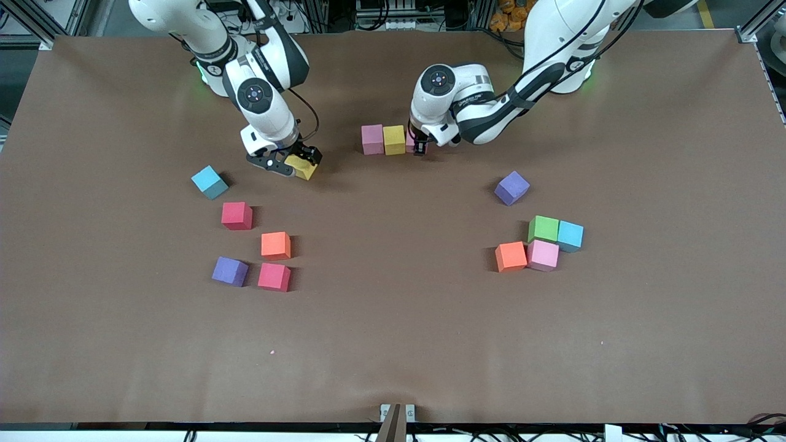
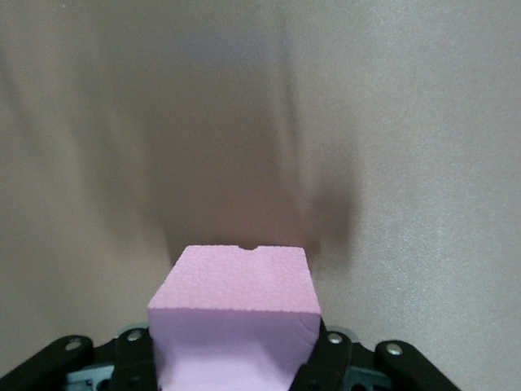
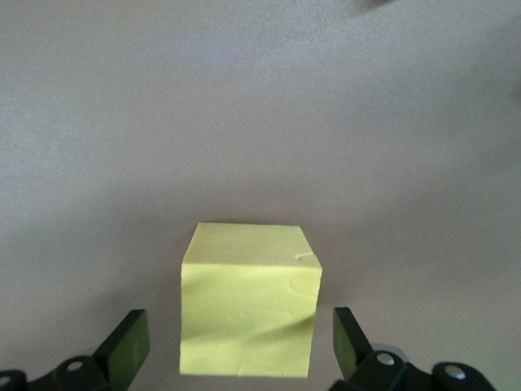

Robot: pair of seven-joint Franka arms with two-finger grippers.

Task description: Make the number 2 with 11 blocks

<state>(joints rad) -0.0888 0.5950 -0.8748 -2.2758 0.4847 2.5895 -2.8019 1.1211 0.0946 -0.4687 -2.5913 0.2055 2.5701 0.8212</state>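
The left gripper (image 1: 420,147) clamps a pink cube (image 2: 236,314) beside the yellow cube (image 1: 394,140) in the row. The right gripper (image 1: 288,164) straddles another yellow cube (image 3: 248,297), fingers (image 3: 126,342) spread clear of it.

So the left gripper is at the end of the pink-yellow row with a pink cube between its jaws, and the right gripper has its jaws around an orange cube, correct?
Not quite: the right gripper has a yellow cube between its open jaws, not an orange one, as the right wrist view shows. The rest stands: the left gripper has its pink cube at the end of the pink-yellow row.
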